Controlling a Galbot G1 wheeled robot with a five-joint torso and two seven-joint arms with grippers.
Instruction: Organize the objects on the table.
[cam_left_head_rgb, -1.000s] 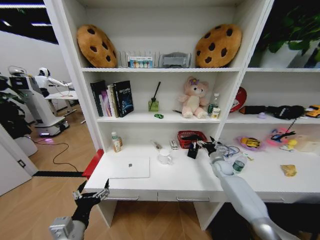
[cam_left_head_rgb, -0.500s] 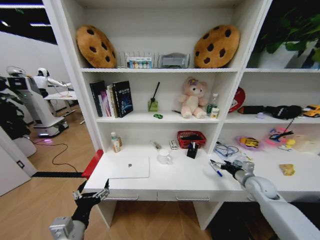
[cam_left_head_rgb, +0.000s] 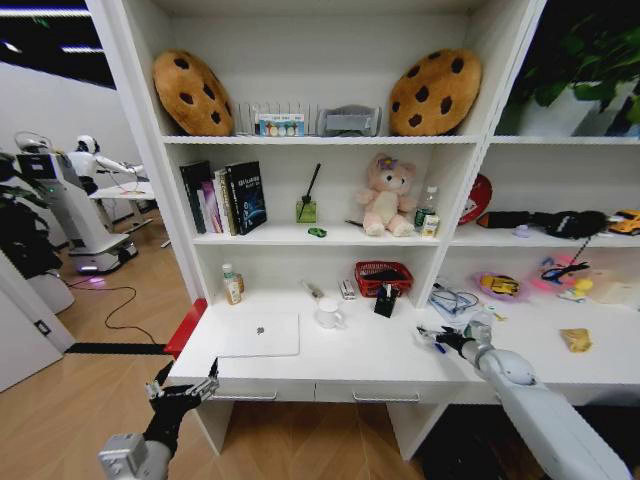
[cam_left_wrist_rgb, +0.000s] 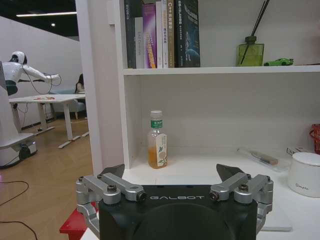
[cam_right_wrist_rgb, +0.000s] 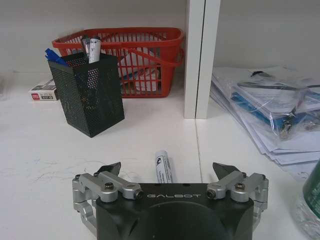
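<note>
Our right gripper (cam_right_wrist_rgb: 167, 172) hangs wide open over a marker (cam_right_wrist_rgb: 162, 169) lying on the table (cam_right_wrist_rgb: 60, 160), untouched between the fingers, its long axis pointing toward the shelf post beside the black pen cup (cam_right_wrist_rgb: 92, 95). Our left gripper (cam_left_wrist_rgb: 175, 172), also open, waits off the table's front corner.

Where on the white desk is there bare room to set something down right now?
The widest bare patch on the long white desk lies between the white mug and the right hand, in front of the black mesh pen cup. It is crowded to the right, around the stacked papers.
</note>
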